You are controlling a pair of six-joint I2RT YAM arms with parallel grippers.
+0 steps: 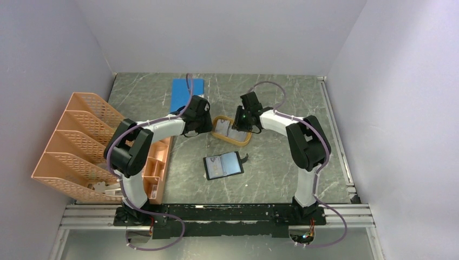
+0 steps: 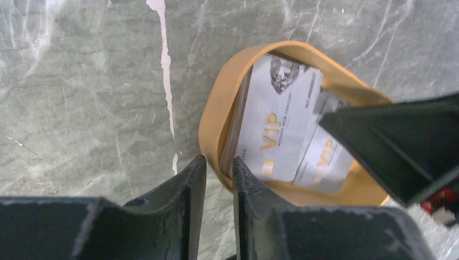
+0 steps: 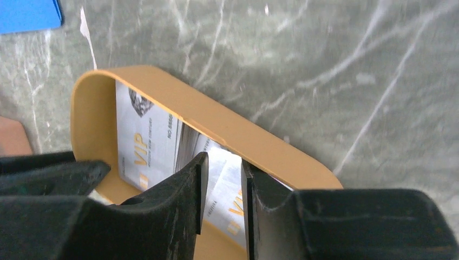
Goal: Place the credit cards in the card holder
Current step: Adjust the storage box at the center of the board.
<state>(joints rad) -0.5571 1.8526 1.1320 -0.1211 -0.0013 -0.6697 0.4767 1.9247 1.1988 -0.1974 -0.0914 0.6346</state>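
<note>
The grey marbled table (image 1: pixel 281 162) is carrying an orange tray (image 1: pixel 242 142) between the left gripper (image 2: pixel 219 162) and the right gripper (image 3: pixel 223 160). A black wallet (image 1: pixel 223 165) is lying open on the base side of both, a blue sheet (image 1: pixel 181 89) beyond the left gripper, and a mesh rack (image 1: pixel 76 141) far to its left.

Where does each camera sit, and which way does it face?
Top external: above, behind the bases, facing down; both arms meet at the orange tray.
Left wrist: facing down past the left gripper at the tray's rim.
Right wrist: facing down past the right gripper into the tray.
Shared: both wrist views show the VIP cards.
</note>
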